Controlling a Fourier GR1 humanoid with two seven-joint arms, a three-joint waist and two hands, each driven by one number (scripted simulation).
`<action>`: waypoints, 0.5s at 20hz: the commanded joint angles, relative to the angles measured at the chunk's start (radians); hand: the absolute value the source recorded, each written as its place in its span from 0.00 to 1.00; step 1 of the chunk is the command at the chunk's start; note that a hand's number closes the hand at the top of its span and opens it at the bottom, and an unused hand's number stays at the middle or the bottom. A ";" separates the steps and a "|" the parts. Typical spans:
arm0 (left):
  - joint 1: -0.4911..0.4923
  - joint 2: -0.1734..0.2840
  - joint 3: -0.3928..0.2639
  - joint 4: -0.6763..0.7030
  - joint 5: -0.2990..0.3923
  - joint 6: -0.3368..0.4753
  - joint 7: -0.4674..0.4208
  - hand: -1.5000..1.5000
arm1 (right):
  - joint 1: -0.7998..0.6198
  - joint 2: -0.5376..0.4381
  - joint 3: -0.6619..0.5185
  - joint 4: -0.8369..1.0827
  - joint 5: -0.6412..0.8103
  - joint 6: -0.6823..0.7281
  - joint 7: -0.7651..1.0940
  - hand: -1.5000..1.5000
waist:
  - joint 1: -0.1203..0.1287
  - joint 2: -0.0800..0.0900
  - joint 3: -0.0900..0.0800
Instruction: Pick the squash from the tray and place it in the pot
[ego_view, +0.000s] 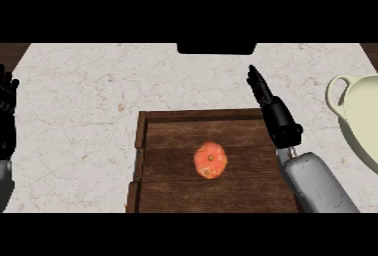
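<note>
The fingers (257, 82) of the right hand (275, 112) were straight and pressed together, and they pointed toward the far side of the counter (88, 100). They held nothing. The hand was seen from its edge, so it looked thin and long, and it stood above the right rim of the tray (177, 116), near the far right corner. Its grey forearm (317, 185) came in from the near edge of the view and covered the right border of the tray.

The squash (210, 160) lay on the wooden floor of the tray, about in the middle, and it was apart from the right hand. It was orange, with an oval form and some paler marks on the skin. The tray was dark brown, made of planks with a low rim, and it stood on the pale speckled counter.

The pot (362, 120) was at the right edge of the view, cream in colour, and only a part of it showed. One handle on its far left side was visible. It stood to the right of the tray and did not touch it.

The left hand (7, 115) showed at the left edge of the view, open and resting with its fingers up, well apart from the tray.

A dark object (216, 48) sat at the far edge of the counter; I could not tell what it was.
</note>
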 joint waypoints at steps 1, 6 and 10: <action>0.028 -0.020 0.026 0.008 0.013 -0.060 0.012 0.50 | -0.046 0.018 -0.046 0.077 0.012 0.045 -0.015 1.00 | -0.007 -0.022 0.012; -0.055 -0.099 -0.066 -0.061 0.063 -0.058 0.181 0.50 | -0.163 -0.086 -0.194 0.146 -0.101 0.179 -0.081 1.00 | -0.006 -0.020 0.013; 0.021 -0.166 -0.122 -0.104 0.067 -0.057 0.173 0.50 | -0.045 -0.065 -0.081 0.222 0.191 -0.091 -0.191 0.00 | -0.002 -0.021 0.013</action>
